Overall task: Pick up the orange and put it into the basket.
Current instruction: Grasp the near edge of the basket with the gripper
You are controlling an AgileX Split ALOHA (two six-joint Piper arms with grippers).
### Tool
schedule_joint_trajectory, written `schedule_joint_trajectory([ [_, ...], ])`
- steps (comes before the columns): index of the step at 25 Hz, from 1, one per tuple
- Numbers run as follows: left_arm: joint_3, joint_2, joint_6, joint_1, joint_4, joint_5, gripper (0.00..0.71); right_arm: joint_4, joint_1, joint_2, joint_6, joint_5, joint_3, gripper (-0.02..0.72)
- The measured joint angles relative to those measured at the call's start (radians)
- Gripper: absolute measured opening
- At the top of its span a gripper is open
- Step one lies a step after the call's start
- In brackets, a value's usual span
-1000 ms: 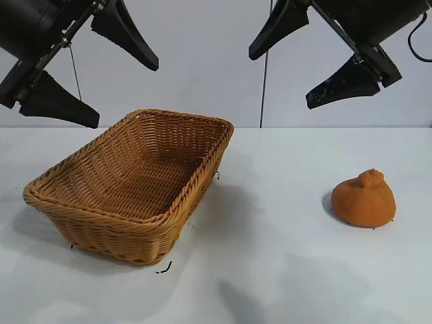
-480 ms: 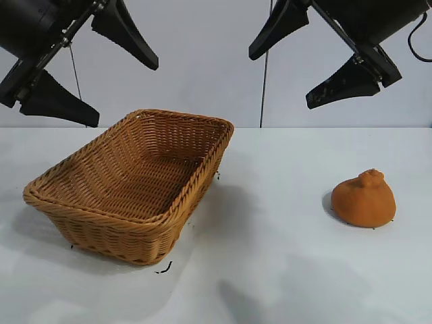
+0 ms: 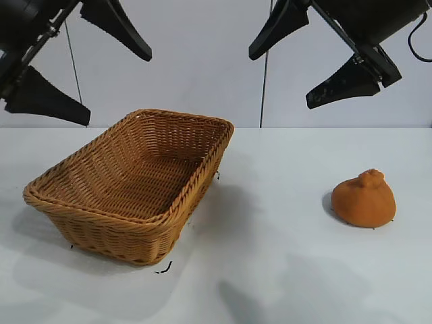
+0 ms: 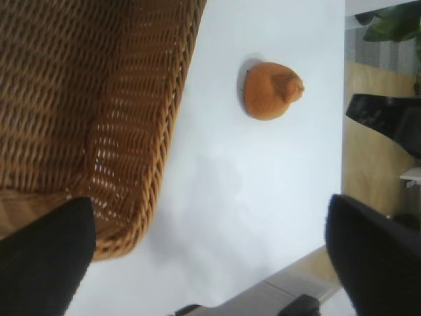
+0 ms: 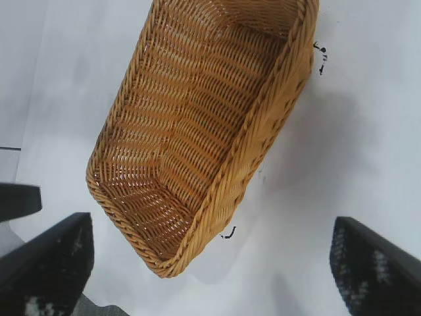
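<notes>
Since the earlier frame the left gripper is shifting up and toward the left edge of the exterior view, its black fingers standing wide apart and holding nothing; the right gripper is hanging unchanged above the right half of the table, jaws likewise spread and empty; neither is touching anything.

Position of task items: the orange is sitting on the table well to the right of the basket, knob uppermost, untouched; the basket is resting on the left half, tilted slightly askew to the table edge.

Risks, as judged: the fruit is rounded below and lumpy above, so a grip closing off-centre or on the knob is likely to be squeezing it sideways and rolling it toward the table edge; a descent from the present height is needing a correct line, since the right gripper is not hanging directly over the fruit; a carry crossing low is risking a knock against the braided rim, shoving the light basket.

Containers: the basket is standing open and empty, nothing lying on its woven floor in either wrist view.
</notes>
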Motion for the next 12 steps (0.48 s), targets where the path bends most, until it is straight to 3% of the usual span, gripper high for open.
schedule_joint_trajectory([
  [6,0.122,-0.139,-0.191,-0.076,0.018,-0.063,0.680,0.000,0.000,0.000,0.000,-0.001,0.000,0.696],
  [12,0.134,-0.148,-0.484,-0.201,0.200,-0.118,0.680,0.000,0.000,0.000,0.000,-0.005,0.000,0.696],
])
